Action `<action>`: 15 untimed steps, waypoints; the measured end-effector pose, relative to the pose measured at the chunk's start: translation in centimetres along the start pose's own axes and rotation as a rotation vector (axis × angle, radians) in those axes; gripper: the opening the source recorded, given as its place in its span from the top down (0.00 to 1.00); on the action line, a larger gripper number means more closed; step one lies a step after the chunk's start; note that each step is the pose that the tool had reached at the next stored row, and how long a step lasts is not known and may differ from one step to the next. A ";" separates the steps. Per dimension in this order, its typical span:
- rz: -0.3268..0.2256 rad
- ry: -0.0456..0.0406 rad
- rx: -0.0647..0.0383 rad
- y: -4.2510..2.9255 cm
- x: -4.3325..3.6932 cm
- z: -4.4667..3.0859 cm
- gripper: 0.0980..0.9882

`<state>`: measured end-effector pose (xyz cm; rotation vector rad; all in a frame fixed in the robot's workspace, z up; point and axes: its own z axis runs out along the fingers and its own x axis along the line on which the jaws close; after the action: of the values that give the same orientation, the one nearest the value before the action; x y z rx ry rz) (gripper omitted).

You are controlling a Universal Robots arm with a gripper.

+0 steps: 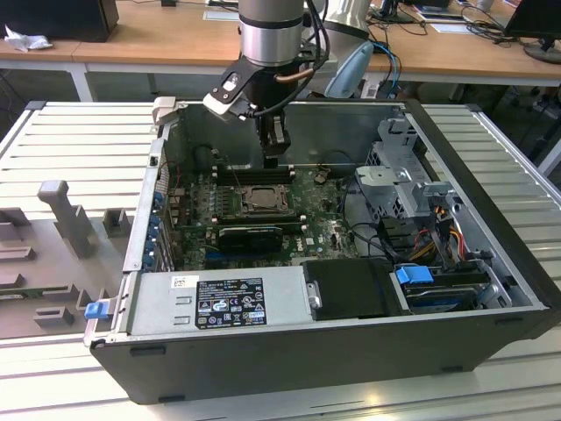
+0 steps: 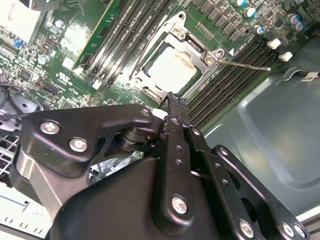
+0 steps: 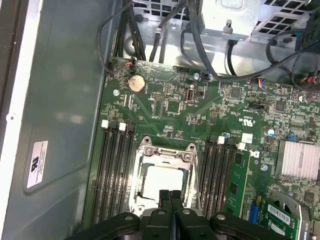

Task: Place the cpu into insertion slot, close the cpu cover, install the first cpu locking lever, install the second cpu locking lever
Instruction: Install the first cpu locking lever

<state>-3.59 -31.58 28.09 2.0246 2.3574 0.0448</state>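
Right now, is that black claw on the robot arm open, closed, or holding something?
The black gripper: shut, fingers pressed together, nothing visible between them, close over the silvery hinged metal cpu cover.

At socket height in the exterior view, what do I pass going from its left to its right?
Grey moulded tray → cpu cover → black cables → metal drive cage.

Open computer case, grey power supply, round coin battery, finned heatsink, black memory slots
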 end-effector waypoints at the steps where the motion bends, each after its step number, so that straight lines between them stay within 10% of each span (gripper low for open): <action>1: -0.004 0.0002 0.000 0.00 0.00 0.00 0.99; 15: -0.088 0.0038 -0.001 0.00 0.00 0.00 0.99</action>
<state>-3.59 -31.58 28.09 1.9195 2.4452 0.0471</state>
